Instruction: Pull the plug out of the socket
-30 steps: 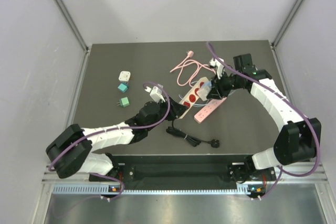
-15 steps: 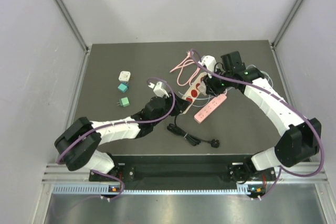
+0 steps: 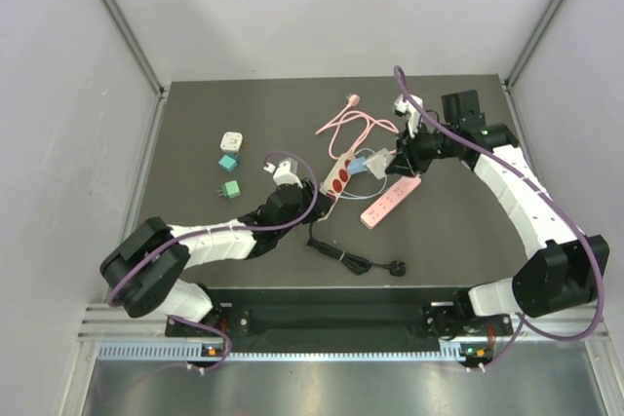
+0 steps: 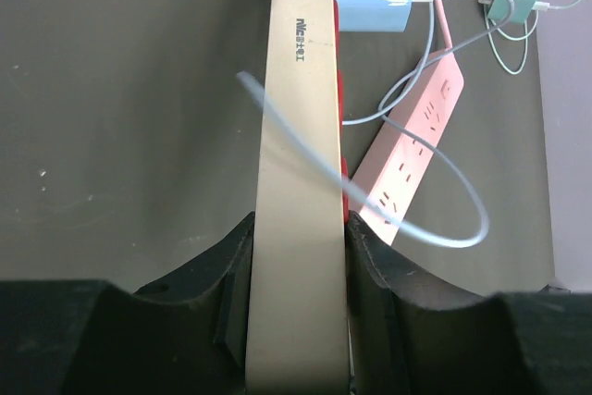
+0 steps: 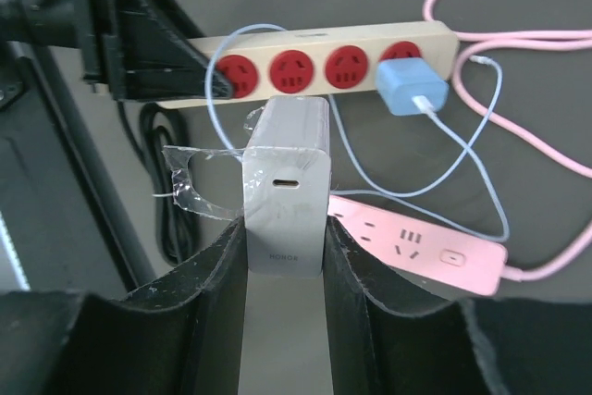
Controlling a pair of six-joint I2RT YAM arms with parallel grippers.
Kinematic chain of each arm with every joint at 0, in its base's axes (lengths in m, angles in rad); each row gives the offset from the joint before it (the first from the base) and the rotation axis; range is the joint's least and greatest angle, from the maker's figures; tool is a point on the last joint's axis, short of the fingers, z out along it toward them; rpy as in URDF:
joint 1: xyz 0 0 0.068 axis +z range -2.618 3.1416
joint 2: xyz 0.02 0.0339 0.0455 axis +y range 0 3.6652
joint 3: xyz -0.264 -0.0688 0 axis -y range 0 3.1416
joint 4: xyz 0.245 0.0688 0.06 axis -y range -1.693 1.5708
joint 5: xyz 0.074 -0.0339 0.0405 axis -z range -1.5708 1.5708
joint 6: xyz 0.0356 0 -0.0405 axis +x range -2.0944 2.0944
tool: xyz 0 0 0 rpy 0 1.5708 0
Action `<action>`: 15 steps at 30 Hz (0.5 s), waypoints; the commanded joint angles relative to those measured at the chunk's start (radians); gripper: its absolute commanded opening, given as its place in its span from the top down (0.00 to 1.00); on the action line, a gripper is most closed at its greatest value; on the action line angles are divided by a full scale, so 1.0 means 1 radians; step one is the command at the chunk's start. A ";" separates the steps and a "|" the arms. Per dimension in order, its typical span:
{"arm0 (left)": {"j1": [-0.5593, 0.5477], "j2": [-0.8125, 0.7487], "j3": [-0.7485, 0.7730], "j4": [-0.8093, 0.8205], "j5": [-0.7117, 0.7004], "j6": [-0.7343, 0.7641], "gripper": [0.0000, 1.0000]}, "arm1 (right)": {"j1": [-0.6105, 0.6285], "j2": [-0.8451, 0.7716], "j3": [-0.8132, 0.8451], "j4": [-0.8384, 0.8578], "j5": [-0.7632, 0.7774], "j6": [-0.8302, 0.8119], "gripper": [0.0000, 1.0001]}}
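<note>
Grey charger (image 5: 287,182) out of the socket, clear of the power strip (image 5: 320,69).
Right tool (image 5: 285,247) clamped on the grey charger, held in the air well above the strip, not touching it; clear film on the charger's side, probably tape. Left tool (image 4: 298,249) gripping the power strip across its thickness at the near end. Blue charger (image 5: 410,90) plugged in at the strip's far end. Pink strip (image 5: 425,242) flat on the desk (image 3: 195,124) just beside it.
</note>
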 commanded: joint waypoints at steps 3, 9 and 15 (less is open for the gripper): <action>-0.003 -0.002 0.025 0.119 -0.011 0.017 1.00 | 0.018 -0.054 0.054 -0.002 -0.121 0.028 1.00; 0.003 -0.008 0.005 0.139 0.001 0.020 1.00 | -0.008 -0.091 0.080 0.046 -0.044 0.049 1.00; 0.014 -0.036 -0.023 0.148 0.018 0.032 1.00 | -0.127 -0.140 0.077 0.171 0.105 0.095 1.00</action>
